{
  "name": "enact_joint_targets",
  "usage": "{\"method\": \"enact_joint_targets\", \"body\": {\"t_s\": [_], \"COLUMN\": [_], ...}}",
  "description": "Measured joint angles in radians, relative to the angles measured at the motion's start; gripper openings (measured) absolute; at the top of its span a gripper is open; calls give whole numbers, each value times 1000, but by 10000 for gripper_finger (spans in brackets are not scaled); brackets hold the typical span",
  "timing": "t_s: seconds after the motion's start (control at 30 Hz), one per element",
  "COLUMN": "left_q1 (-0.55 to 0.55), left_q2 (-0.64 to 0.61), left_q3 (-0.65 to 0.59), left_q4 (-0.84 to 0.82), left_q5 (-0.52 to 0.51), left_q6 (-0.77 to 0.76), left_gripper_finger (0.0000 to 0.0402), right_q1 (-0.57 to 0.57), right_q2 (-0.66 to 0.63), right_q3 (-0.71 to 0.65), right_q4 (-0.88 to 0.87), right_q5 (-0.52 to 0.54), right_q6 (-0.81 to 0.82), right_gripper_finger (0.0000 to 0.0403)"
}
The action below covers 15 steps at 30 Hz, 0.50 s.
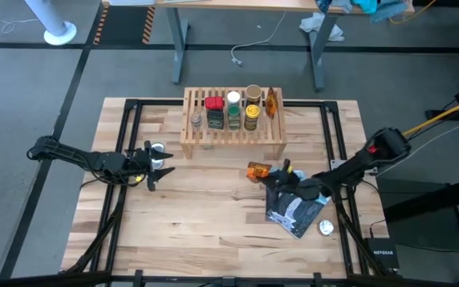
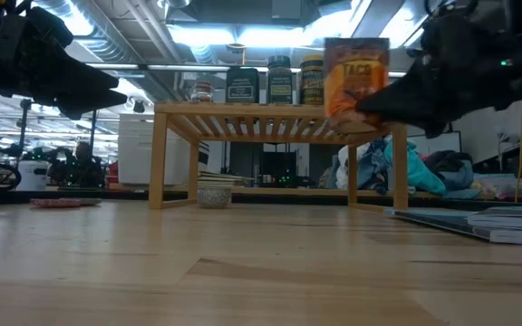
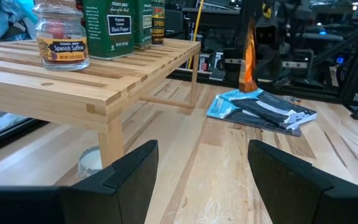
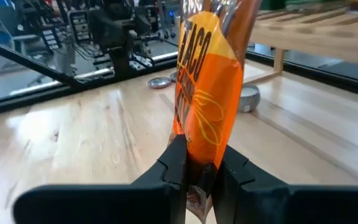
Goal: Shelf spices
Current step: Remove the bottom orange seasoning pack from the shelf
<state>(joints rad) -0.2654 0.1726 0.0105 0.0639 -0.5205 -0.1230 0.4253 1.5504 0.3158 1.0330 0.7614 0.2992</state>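
The light-wood shelf [image 1: 233, 137] [image 2: 275, 113] stands at the table's far middle. Several spice jars [image 1: 233, 112] stand on its slats, with a saffron jar [image 3: 61, 37] nearest my left arm and an orange packet [image 1: 271, 102] leaning at the right end. A small white pot [image 2: 214, 195] sits on the table under the shelf. My right gripper [image 1: 273, 175] [image 4: 201, 171], in front of the shelf's right end, is shut on a second orange packet [image 4: 207, 106] [image 2: 356, 77]. My left gripper [image 1: 156, 166] [image 3: 197, 168] hovers open left of the shelf. My right gripper pinches the orange packet by its lower end [image 4: 199, 163] between the two fingers [image 4: 174, 165]. It reaches in roughly level from the table's right side. The packet stands upright above the fingers, lifted clear of the table, its top about level with the jars on the shelf.
A blue-and-black glossy pouch [image 1: 296, 209] [image 3: 260, 111] lies flat under my right arm, with a silver disc [image 1: 326, 227] beside it. Another silver disc [image 1: 158, 147] [image 4: 160, 82] lies by my left gripper. Bare tabletop [image 1: 205, 215] spreads in front of the shelf.
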Motion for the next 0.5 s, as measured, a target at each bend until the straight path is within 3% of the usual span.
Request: {"method": "enact_joint_targets", "body": {"t_s": [0.5], "left_q1": [0], "left_q2": [0], "left_q3": [0], "left_q4": [0], "left_q5": [0], "left_q6": [0], "left_gripper_finger": [241], "right_q1": [0], "right_q2": [330], "right_q3": [166], "right_q4": [-11], "right_q5": [59], "right_q6": [8], "right_gripper_finger": [50]}}
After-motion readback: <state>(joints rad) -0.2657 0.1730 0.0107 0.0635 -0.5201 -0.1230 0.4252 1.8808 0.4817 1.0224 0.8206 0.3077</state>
